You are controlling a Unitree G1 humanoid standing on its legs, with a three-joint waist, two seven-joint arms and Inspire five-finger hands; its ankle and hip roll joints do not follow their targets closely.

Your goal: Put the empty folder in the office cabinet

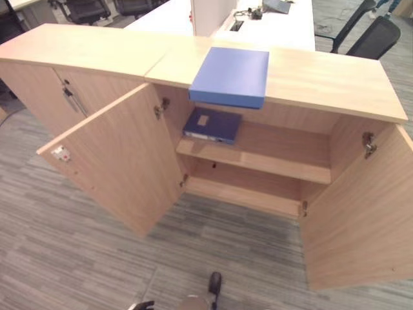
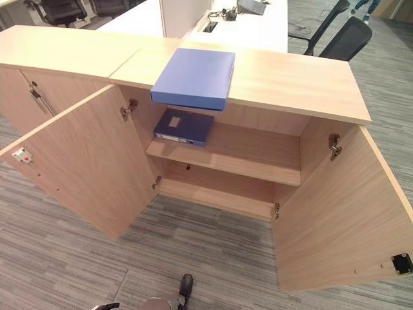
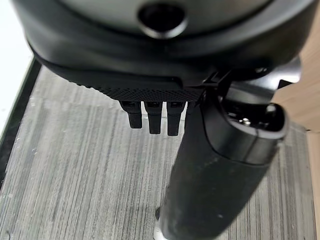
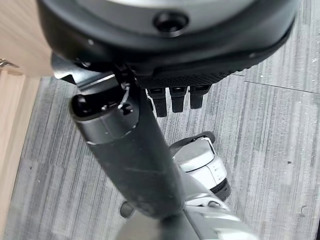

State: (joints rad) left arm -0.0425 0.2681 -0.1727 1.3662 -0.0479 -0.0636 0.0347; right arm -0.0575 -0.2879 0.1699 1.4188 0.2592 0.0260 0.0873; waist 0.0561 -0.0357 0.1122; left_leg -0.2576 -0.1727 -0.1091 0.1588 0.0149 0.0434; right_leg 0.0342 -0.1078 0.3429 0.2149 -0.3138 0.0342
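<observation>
Blue and flat, the rectangular cardboard folder lay on the light wooden cabinet top surface, its front edge just overhanging the opening, well apart from either robot hand. Both wooden doors stood swung wide. A darker blue box file sat on the upper wooden shelf inside. Left robot hand hung over grey striped carpet, fingers straight and relaxed, holding nothing. Right robot hand hung likewise, empty.
</observation>
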